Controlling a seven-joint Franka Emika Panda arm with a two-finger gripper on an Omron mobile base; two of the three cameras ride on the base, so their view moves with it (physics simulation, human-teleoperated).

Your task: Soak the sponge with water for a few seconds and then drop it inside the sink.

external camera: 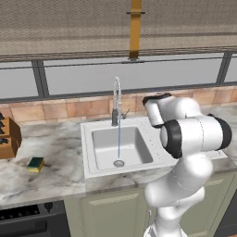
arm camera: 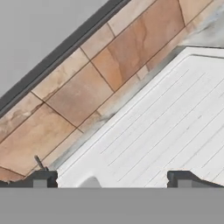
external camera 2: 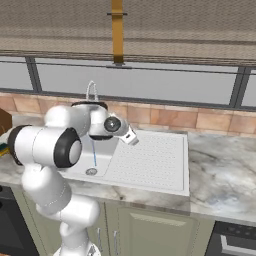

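water (external camera: 119,139) runs into the sink (external camera: 102,163); sponge (external camera: 35,164) lies on the counter (external camera: 60,150) left of it, well apart from the gripper (arm camera: 112,177), whose jaws stand wide and empty over the drainboard (external camera 2: 152,160); pickup not yet begun; next, swing left to the sponge.

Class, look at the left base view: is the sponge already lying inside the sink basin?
No. The sponge lies on the marble countertop, left of the sink and apart from it.
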